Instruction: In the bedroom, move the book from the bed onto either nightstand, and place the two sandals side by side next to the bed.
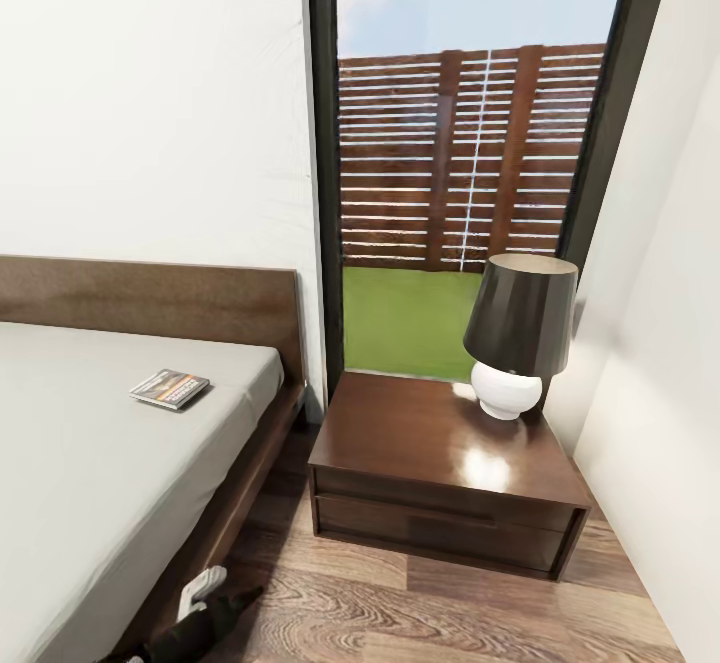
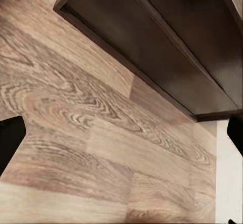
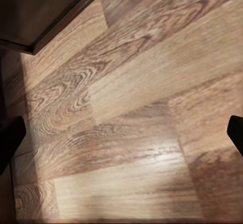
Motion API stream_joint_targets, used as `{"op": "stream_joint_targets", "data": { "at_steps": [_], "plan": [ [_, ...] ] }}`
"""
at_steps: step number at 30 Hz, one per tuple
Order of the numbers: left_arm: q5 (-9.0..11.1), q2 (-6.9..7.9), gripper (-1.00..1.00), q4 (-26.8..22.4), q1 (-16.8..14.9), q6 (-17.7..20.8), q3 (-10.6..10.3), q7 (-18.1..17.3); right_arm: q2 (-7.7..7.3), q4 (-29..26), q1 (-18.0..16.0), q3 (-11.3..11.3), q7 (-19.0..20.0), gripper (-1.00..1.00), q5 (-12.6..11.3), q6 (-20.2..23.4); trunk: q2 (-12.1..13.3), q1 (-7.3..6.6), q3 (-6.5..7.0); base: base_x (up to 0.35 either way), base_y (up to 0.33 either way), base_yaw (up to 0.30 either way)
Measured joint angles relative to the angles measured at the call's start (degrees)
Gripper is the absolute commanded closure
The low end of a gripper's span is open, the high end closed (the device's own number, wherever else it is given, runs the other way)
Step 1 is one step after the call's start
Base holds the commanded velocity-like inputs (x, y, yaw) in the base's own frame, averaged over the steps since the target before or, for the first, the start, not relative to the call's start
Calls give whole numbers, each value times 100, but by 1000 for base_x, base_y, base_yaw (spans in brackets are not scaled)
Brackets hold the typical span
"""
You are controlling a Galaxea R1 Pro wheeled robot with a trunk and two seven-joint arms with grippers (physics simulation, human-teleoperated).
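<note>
- Book [image 1: 170, 389]: lies flat on the bed's [image 1: 120, 463] grey mattress, near the headboard.
- Nightstand [image 1: 445, 468]: beside the bed, carrying a lamp [image 1: 518, 333].
- Left gripper [image 2: 121, 133] and right gripper [image 3: 121, 133]: fingers spread apart, nothing held, above the wood-plank floor [image 3: 136, 107].

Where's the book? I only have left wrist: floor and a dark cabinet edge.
Observer: Head view has it. The book lies flat on the bed, near the headboard.
Operator: Anything on the nightstand?
Observer: A lamp stands at the far right of the nightstand top.
Operator: Right jaws?
Observer: Open and holding nothing, over floor in the right wrist view.
</note>
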Motion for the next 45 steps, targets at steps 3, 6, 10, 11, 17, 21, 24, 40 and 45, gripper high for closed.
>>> {"op": "stream_joint_targets", "data": {
  "at_steps": [3, 6, 10, 11, 17, 21, 24, 40, 45],
  "plan": [
    [3, 3, -100, -369, 3, 262, 2, 139, 0, 0, 0, 27, 0, -100, 11, 2, 0, 0, 0, 0, 0, 0],
    [12, 4, -100, -758, 0, 525, 6, 353, 0, 0, 0, 29, 0, -100, 13, -4, 0, 0, 0, 0, 0, 0],
    [30, -1, -100, -1233, -18, 937, 14, 727, 0, 0, 0, 26, 0, -100, 15, -7, 0, 0, 0, 0, 0, 0],
    [36, -5, -100, -1336, -32, 1042, 17, 828, 0, 0, 0, 26, 0, -100, 17, -8, 0, 0, 0, 0, 0, 0],
    [85, -122, -100, -1992, -347, 1660, 53, 1493, 0, 0, 0, 25, 0, -100, 22, -10, 0, 0, 0, 0, 0, 0],
    [273, -198, -100, -2283, -696, 2110, 137, 1938, 0, 0, 0, 22, 0, -100, 22, -7, 0, 0, 0, 0, 0, 0],
    [542, -226, -100, -2433, -1032, 2534, 236, 2374, 0, 0, 0, 22, 0, -100, 24, -4, 0, 0, 1, 0, 0, 0],
    [1789, 12, -100, -2594, -3279, 3834, 1144, 5253, -34, -471, -6, 53, 31, -100, 26, 86, 0, 0, 1, 0, 0, 0],
    [1948, 461, -100, -2590, -3586, 3915, 1443, 5563, -48, -1104, -6, 74, 16, -100, 31, 410, -1, 0, 1, 0, 0, 0]
  ]
}}
